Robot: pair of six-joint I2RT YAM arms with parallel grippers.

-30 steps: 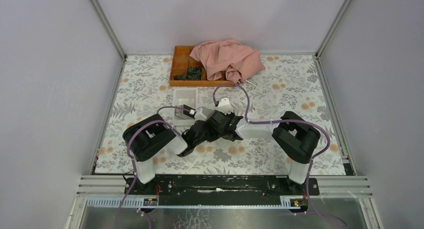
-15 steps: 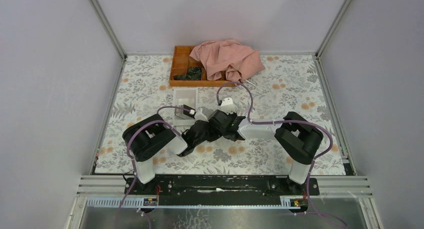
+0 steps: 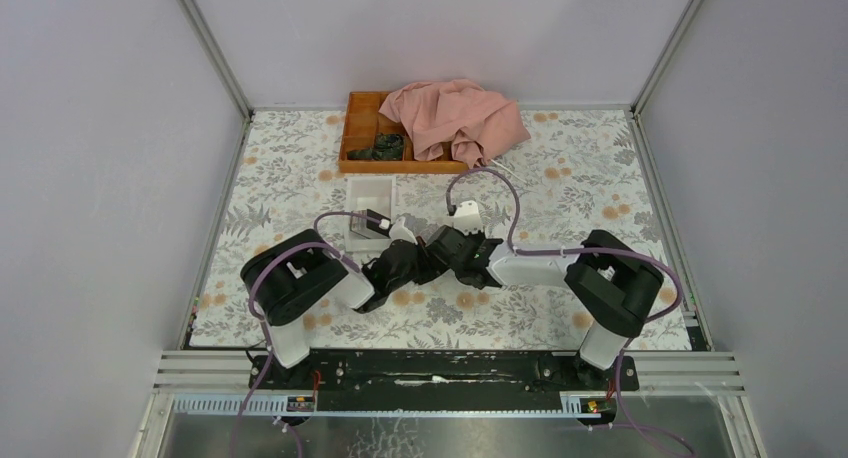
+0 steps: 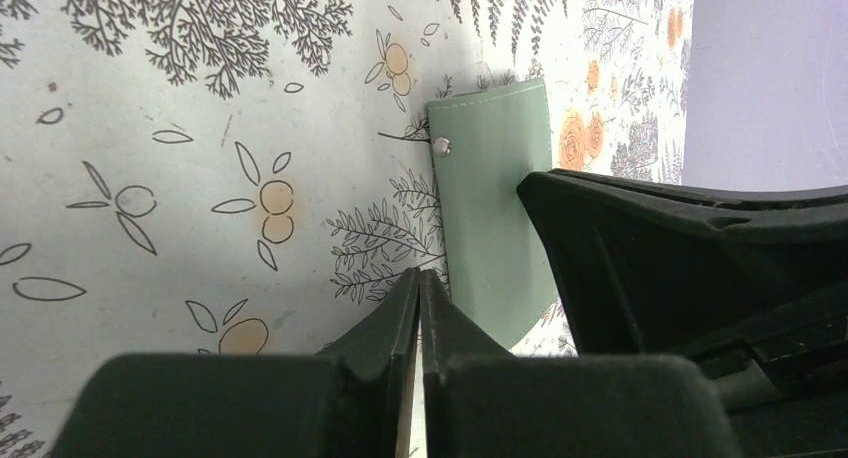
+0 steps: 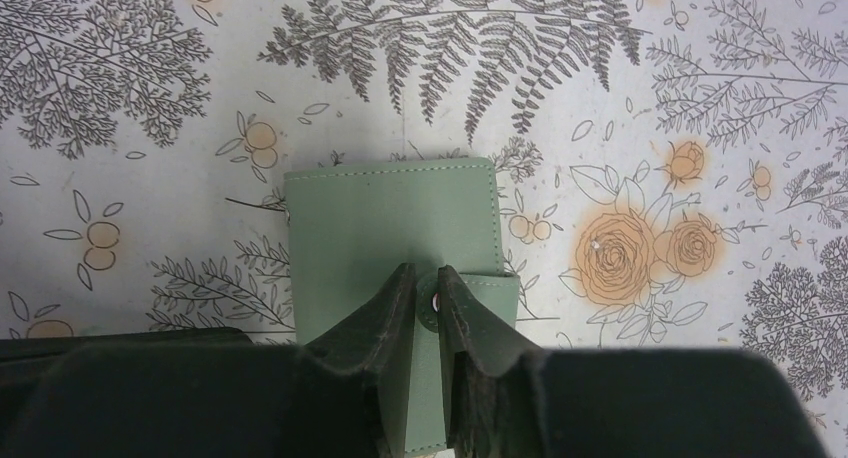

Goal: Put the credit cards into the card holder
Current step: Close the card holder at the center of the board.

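On the flowery tabletop (image 5: 700, 98), near the middle, the green holder (image 5: 390, 223) lies flat and folded shut. A tab (image 5: 495, 298) with a small shiny snap (image 5: 434, 303) sits on the side nearest my right claw (image 5: 427, 283).

My right claw is over that tab. Its two fingers are a little apart, and the snap shows in the thin gap between them. I cannot tell if the fingers press on the tab or just hang over it.

My left claw (image 4: 420, 283) is pressed together, with nothing I can see in it. Its tips sit just beside one edge of the holder. I cannot tell if they touch it. My right claw comes in over the holder from the other side.

From above, my two claws meet so close that they hide the holder.

Just past my left claw stands a white box (image 3: 370, 193). Far at the back is an orange tray (image 3: 362, 128) with some dark bits (image 3: 385, 146) in it. A pink cloth (image 3: 455, 118) is heaped over the right part of the tray.
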